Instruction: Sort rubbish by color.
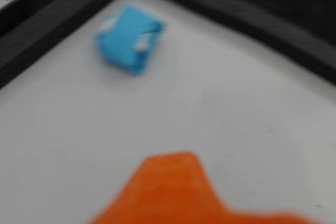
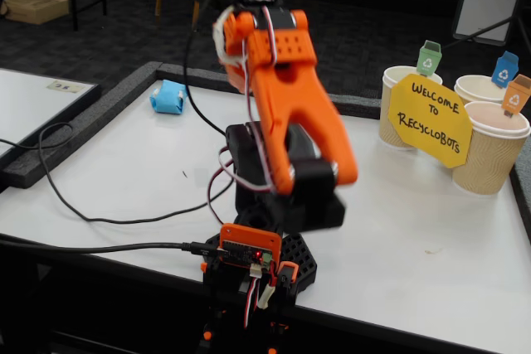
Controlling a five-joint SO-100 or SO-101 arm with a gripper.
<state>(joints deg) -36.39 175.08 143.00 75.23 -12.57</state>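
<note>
A light blue crumpled paper wad (image 1: 128, 39) lies on the white table near its black-edged far corner; it also shows in the fixed view (image 2: 168, 97) at the table's far left. In the wrist view, one blurred orange finger (image 1: 173, 192) of my gripper rises from the bottom edge, well short of the wad and apart from it. The other finger is out of view. In the fixed view my orange arm (image 2: 290, 97) is seen from behind, reaching up and away, and it hides part of the gripper. The green and orange wads are out of view.
Three paper cups (image 2: 489, 147) with small coloured tags stand at the far right behind a yellow sign (image 2: 427, 118). A black cable (image 2: 91, 213) runs across the table's left front. A raised black edge (image 1: 58, 19) borders the table.
</note>
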